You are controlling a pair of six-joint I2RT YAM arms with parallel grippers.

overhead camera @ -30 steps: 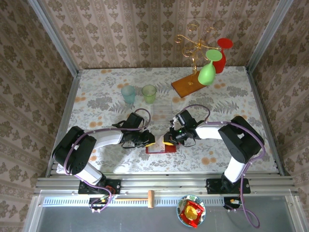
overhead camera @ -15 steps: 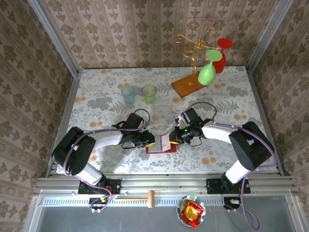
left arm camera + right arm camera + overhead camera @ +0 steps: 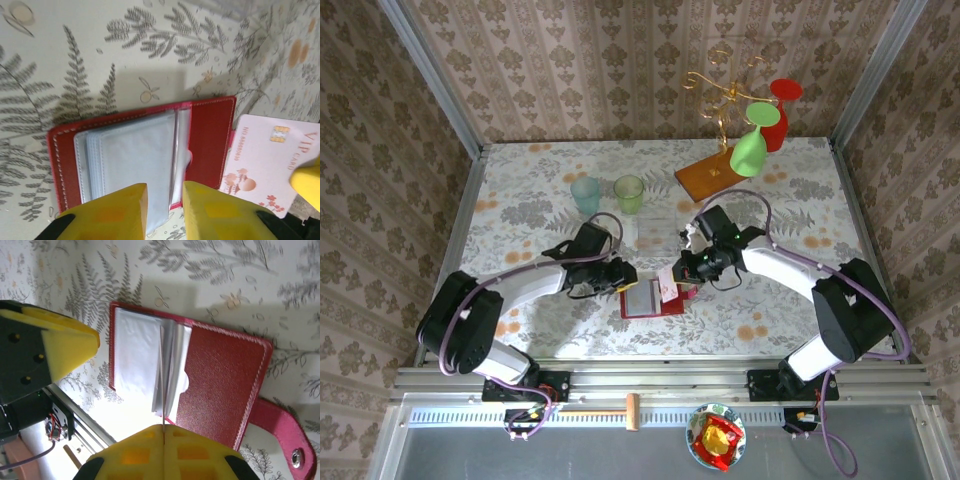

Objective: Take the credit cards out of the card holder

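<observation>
Extraction step: pale pink credit card point(image 3: 265, 165) pinched in closed right tool point(image 3: 163, 435) beside red bifold card holder point(image 3: 210, 140) under slightly parted left tool point(image 3: 164, 200); next, likely release onto surface point(image 3: 75, 60).

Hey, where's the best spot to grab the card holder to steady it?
Probably the card holder's edge at the left gripper, coming from that side: it lies open and flat, so only edges offer a pinch, and the right gripper holds a card beside the bare red half.
</observation>
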